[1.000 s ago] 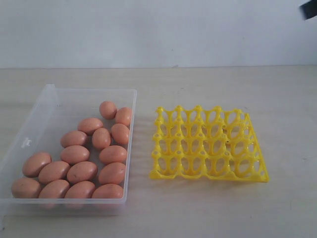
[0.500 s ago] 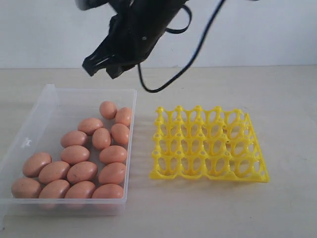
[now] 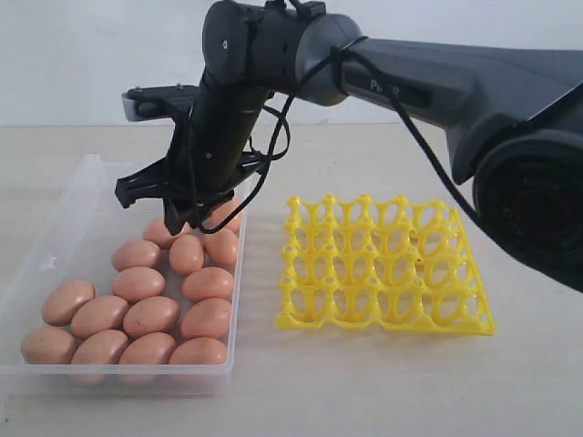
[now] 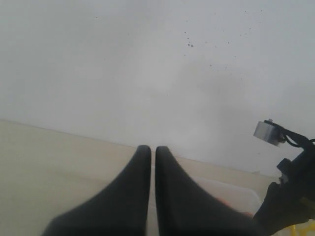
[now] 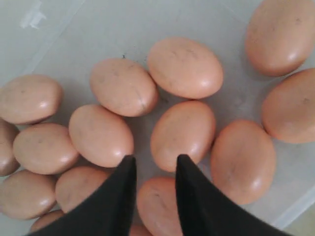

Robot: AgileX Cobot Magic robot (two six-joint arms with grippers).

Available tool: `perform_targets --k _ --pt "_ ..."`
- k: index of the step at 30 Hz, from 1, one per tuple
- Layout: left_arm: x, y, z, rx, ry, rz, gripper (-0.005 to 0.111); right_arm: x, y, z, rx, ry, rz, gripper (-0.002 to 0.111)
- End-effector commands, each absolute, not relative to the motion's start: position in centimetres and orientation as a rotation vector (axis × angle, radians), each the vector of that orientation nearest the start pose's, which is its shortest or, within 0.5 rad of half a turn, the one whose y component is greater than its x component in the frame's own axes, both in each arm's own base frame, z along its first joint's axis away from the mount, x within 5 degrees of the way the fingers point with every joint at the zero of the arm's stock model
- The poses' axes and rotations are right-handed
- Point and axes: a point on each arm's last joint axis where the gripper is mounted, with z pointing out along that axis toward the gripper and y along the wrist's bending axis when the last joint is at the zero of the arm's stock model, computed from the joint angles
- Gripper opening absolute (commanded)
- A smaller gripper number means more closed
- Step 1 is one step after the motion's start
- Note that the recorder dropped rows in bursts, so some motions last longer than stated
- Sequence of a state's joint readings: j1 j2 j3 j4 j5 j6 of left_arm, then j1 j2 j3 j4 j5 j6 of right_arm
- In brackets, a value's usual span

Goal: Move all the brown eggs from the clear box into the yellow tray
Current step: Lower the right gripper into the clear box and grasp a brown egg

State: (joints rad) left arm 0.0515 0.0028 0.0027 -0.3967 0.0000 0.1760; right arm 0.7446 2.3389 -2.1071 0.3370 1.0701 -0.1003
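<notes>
From the exterior view, the right arm (image 3: 437,82) stretches across the middle and the right gripper (image 3: 180,218) hangs over the far end of the box (image 3: 55,246), just above the topmost eggs (image 3: 150,314); its jaws are hard to judge from here. The eggs lie packed together in the box, towards its right and near sides. The tray (image 3: 290,282) sits on the table (image 3: 383,382) just beside the box, to its right and apart from it. In the left wrist view, the left gripper (image 4: 152,148) is up high against the pale wall (image 4: 147,59). Its jaws are pressed nearly together with only a thin slit between them, and they hold nothing. A corner of the box (image 4: 231,189) shows below. In the right wrist view, the right gripper (image 5: 155,160) looks straight down on the eggs (image 5: 184,66). Its jaws are parted by a modest gap and grip nothing. An egg shows through that gap, and the eggs crowd the box floor (image 5: 88,29) all around
</notes>
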Motion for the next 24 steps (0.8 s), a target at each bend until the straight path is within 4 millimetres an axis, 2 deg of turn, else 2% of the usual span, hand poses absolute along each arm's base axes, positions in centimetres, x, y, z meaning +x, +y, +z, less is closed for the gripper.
perform_targets --k 1,6,14,24 --pt "5.6 0.3 21.3 -0.198 1.472 -0.14 0.004 35.9 36.8 19.5 -0.984 2.656 0.621 0.048" --pt "5.6 0.3 21.3 -0.198 1.472 -0.14 0.004 36.2 37.7 18.6 -0.98 2.589 0.582 0.049" --pt "5.6 0.3 21.3 -0.198 1.472 -0.14 0.004 36.0 38.0 18.4 -1.069 2.5 0.303 0.049" --pt "5.6 0.3 21.3 -0.198 1.472 -0.14 0.004 35.6 38.5 18.3 -1.003 2.533 0.405 0.049"
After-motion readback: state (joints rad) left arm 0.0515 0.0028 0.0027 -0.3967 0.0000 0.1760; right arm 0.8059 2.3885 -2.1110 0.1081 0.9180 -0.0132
